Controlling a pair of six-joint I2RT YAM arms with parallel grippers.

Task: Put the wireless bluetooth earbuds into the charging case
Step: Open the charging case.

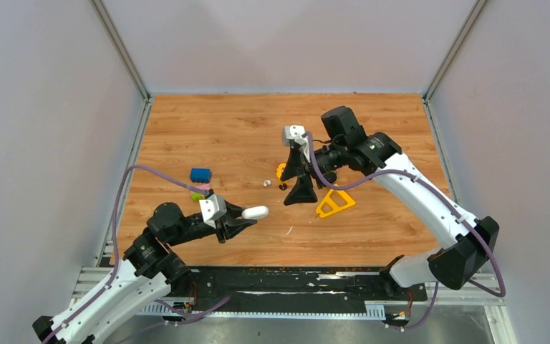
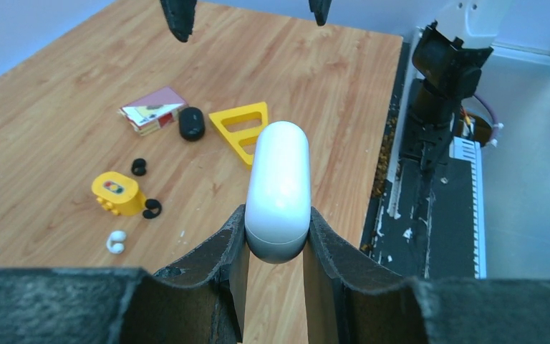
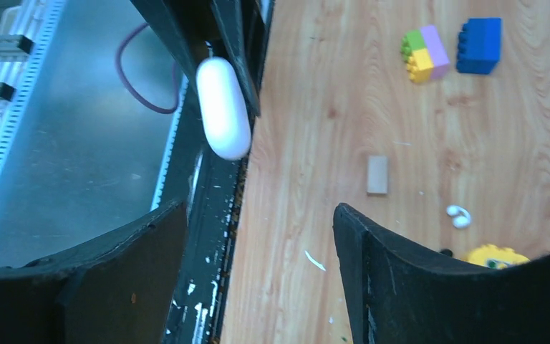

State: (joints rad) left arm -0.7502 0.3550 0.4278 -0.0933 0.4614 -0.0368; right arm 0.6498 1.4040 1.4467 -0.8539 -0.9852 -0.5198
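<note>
Gripping shut case, buds loose on table

L gripper (image 2: 276,240), bottom centre, clamps charging case (image 2: 279,179) by its lower end. Glossy shell, prob. light and slippery. White earbuds (image 2: 116,241) lower left, black earbuds (image 2: 152,208) just beyond: tiny, roll-prone, pinch across body. R gripper (image 2: 249,16) at top edge, jaws wide apart, empty. Case hinge side: can't tell.

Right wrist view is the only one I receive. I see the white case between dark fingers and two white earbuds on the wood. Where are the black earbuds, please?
Observer: The left wrist view shows one black earbud next to the yellow block and another black earbud just beyond it.
Operator: And what lies outside my frame, near my fingers?
Observer: The top view shows a yellow triangle beside your open right gripper, on the side away from the case.
</note>
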